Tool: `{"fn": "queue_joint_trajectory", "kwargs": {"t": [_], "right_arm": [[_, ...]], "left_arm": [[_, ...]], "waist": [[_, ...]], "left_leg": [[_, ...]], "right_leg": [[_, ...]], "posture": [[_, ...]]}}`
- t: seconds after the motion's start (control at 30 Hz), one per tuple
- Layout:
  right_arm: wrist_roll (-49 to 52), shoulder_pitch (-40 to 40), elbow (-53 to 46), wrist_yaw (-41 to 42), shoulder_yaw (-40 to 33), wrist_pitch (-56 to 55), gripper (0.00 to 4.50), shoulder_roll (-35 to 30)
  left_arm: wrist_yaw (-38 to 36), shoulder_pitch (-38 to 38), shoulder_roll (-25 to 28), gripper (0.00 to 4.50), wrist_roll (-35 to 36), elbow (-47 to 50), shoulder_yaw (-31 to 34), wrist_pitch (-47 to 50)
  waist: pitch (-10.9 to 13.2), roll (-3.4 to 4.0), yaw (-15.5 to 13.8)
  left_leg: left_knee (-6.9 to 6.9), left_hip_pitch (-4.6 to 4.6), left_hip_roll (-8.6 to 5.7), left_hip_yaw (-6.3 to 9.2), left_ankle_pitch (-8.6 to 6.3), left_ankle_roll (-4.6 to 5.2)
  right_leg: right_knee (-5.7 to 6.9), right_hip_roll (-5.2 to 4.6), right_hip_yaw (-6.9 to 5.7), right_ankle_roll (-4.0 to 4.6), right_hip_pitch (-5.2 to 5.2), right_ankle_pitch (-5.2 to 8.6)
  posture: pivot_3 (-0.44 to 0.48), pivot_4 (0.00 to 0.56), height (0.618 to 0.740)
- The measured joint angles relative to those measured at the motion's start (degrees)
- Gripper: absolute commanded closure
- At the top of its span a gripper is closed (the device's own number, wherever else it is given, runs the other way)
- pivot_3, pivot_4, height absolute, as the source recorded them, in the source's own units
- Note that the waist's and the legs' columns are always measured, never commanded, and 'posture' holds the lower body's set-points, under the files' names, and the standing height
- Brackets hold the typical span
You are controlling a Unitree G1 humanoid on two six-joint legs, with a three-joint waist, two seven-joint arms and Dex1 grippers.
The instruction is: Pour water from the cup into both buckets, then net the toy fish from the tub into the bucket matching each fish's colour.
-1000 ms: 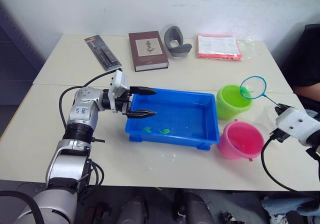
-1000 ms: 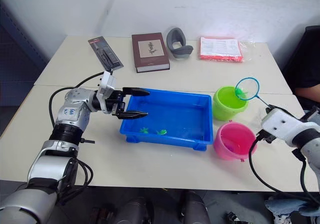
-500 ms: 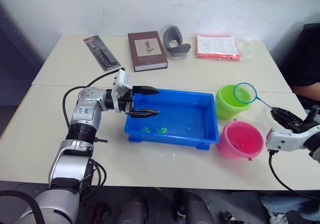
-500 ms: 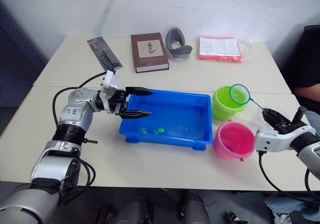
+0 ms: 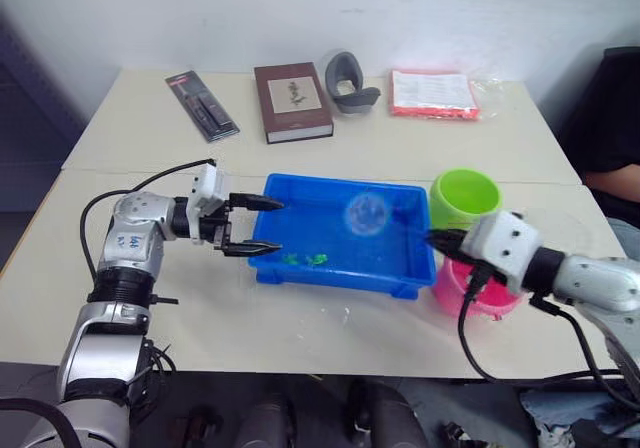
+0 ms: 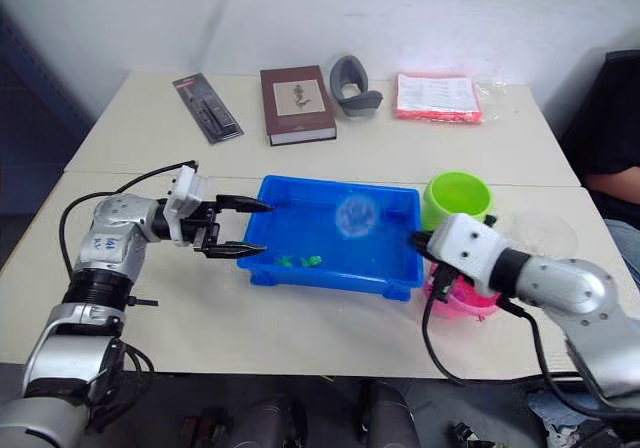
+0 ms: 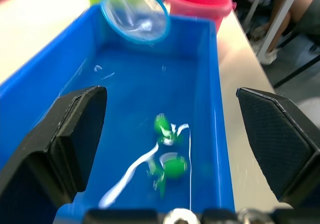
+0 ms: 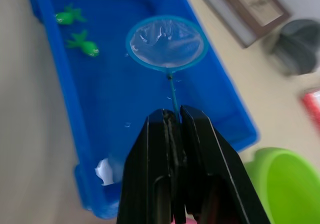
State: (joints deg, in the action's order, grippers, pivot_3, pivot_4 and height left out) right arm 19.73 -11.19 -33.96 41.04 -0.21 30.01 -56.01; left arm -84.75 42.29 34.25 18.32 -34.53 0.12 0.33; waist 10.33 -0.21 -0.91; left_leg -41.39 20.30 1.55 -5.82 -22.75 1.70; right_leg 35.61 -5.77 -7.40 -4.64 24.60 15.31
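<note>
The right gripper (image 8: 172,121) is clamped on the thin handle of the net (image 8: 166,42), and it has swung across from the green bucket (image 5: 467,200) side to the tub (image 5: 395,271). A second ago the hoop hung over the green bucket with something green in the mesh; now the hoop sits out ahead of the right gripper above the tub's water, and the mesh looks empty. Judgement: one green fish has been delivered and the arm is back for the next catch.

Two green toy fish (image 8: 83,45) lie in the tub beyond the hoop, toward the left gripper's end, close together and apart from the net. No pink fish can be made out in the tub.

The left gripper (image 5: 262,226) is spread wide with both fingers over the tub's end wall, holding nothing. It has drawn slightly back from the tub since half a second ago, though the camera has also shifted.

The pink bucket (image 5: 490,298) stands just behind the right gripper, partly hidden by the wrist. The cup (image 6: 545,233) rests on the counter (image 5: 300,338) beyond the right arm.

Remaining work: both green fish, to the green bucket.
</note>
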Motion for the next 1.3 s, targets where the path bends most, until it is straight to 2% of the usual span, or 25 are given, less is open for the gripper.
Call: {"fn": "queue_joint_trajectory", "kwargs": {"t": [0.1, 0.27, 0.5, 0.73, 0.9, 1.03, 1.3], "right_arm": [[-4.3, -6.2, 1.8, 1.8, 6.5, 1.6, 4.50, -0.8], [-14.5, -9.8, 10.7, 5.3, 14.8, -2.6, 4.50, -2.1], [-16.9, -14.3, 15.4, 9.8, 18.7, -5.0, 4.50, 5.5], [-14.7, -15.7, 16.5, 12.1, 18.6, -1.0, 4.50, 11.9], [-13.5, -15.7, 17.6, 12.4, 17.8, 0.1, 4.50, 13.5], [-9.0, -13.7, 17.1, 11.4, 12.9, 2.7, 4.50, 15.8], [-5.0, -6.3, 12.8, 10.8, 4.0, 2.8, 4.50, 13.9]], "left_arm": [[0.0, -0.4, 1.7, 0.04, -0.5, 0.2, 0.0, -0.2], [0.9, -3.2, 3.4, 0.04, -0.5, 2.8, 0.7, 0.4], [3.9, -5.0, 3.7, 0.04, -0.5, 7.1, 1.2, 1.4], [5.2, -6.1, 4.5, 0.04, -0.5, 7.9, 1.5, 2.3], [5.7, -6.4, 4.5, 0.04, -0.4, 9.3, 1.5, 3.0], [6.2, -6.6, 4.5, 0.04, -0.2, 9.6, 1.5, 3.8], [6.5, -6.7, 4.3, 0.04, 0.4, 11.1, 1.7, 4.7]], "waist": [[0.0, 0.00, -0.5], [0.0, 0.00, -0.3], [0.0, 0.00, -0.1], [0.0, 0.00, 0.1], [0.0, 0.00, 0.1], [0.0, 0.00, 0.1], [0.0, 0.00, -0.1]], "left_leg": [[0.01, 0.05, -0.01, 0.06, 0.00, 0.00], [0.03, 0.09, -0.03, 0.04, -0.01, 0.01], [0.01, 0.06, 0.05, 0.01, 0.01, -0.03], [0.01, 0.07, 0.03, 0.03, 0.01, -0.03], [0.01, 0.07, 0.03, 0.03, 0.01, -0.03], [0.02, 0.07, 0.04, 0.04, 0.01, -0.04], [0.02, 0.07, 0.03, 0.02, 0.01, -0.04]], "right_leg": [[-0.04, 0.00, -0.10, 0.00, 0.01, 0.00], [-0.07, -0.02, -0.15, -0.01, 0.03, 0.00], [0.00, 0.06, -0.17, 0.00, 0.03, 0.00], [-0.01, 0.05, -0.17, -0.01, 0.02, 0.00], [-0.01, 0.04, -0.18, -0.01, 0.03, 0.00], [-0.01, 0.07, -0.18, -0.01, 0.03, 0.00], [-0.01, 0.06, -0.16, -0.01, 0.03, 0.00]], "posture": [[0.000, 0.150, 0.740], [0.000, 0.150, 0.740], [0.000, 0.150, 0.740], [0.000, 0.150, 0.740], [0.000, 0.150, 0.740], [0.000, 0.150, 0.740], [0.000, 0.150, 0.740]]}}
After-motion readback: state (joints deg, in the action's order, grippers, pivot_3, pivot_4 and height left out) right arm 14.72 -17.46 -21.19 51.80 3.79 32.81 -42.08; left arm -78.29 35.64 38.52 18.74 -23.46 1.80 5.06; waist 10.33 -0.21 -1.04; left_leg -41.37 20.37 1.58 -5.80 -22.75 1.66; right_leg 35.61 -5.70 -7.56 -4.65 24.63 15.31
